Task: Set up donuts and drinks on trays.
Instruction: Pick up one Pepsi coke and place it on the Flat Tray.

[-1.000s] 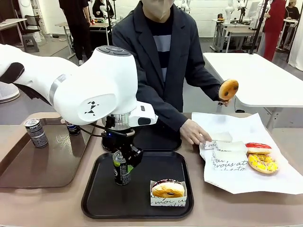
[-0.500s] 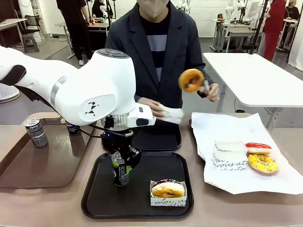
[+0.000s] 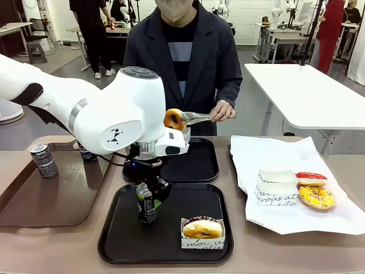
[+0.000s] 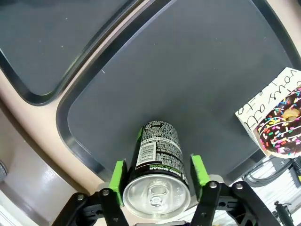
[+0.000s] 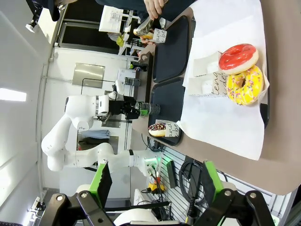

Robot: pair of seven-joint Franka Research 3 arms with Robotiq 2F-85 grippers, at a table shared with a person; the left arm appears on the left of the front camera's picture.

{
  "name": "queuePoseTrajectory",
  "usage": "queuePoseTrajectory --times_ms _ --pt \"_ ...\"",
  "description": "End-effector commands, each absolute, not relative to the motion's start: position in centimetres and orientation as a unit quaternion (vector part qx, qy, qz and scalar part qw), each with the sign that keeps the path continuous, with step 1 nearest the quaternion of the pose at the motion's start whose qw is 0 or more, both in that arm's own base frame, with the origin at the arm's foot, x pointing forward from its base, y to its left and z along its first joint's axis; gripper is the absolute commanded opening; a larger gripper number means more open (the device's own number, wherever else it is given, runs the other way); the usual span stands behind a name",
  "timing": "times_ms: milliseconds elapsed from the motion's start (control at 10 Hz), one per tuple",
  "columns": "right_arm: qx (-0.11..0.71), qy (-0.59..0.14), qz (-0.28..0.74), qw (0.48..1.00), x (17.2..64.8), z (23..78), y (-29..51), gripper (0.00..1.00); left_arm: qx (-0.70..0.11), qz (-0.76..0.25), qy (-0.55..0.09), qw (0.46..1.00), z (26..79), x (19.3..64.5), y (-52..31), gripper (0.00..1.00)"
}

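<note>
Left claw brackets upright can reading "SUGAR" (sleeve shows script)

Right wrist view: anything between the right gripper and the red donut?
Nothing visible does. The right gripper is open and empty. The red donut lies uncovered on the white paper, right beside the yellow-sprinkled donut, with white paper sleeves next to them.

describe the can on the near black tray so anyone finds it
On the near black tray, left of the chocolate donut, the can stands between the left end effector's pads. Unlike the grey-patterned can on the brown tray, it has green accents.
</note>
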State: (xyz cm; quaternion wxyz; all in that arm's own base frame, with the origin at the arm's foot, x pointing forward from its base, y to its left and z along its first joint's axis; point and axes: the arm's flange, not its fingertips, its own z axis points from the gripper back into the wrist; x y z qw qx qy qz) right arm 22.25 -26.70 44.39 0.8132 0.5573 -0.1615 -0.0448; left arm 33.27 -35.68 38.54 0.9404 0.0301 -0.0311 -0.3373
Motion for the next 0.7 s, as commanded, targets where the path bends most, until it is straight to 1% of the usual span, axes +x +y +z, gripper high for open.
queuePoseTrajectory --times_ms 0,100,200,300,600 --pt "0.565 -0.172 -0.039 0.806 22.4 44.4 -26.9 1.0 0.03 -0.333 -0.047 0.941 39.6 33.4 -35.5 1.0" --pt "0.565 -0.172 -0.039 0.806 22.4 44.4 -26.9 1.0 0.03 -0.328 -0.052 0.943 40.5 33.1 -35.0 1.0" --pt "0.565 -0.172 -0.039 0.806 22.4 44.4 -26.9 1.0 0.032 -0.323 -0.056 0.944 41.4 32.6 -34.4 0.87" --pt "0.565 -0.172 -0.039 0.806 22.4 44.4 -26.9 1.0 0.031 -0.315 -0.058 0.947 42.5 32.0 -33.8 0.99" --pt "0.565 -0.172 -0.039 0.806 22.4 44.4 -26.9 1.0 0.0 -0.298 -0.089 0.95 47.1 29.4 -29.6 1.0"
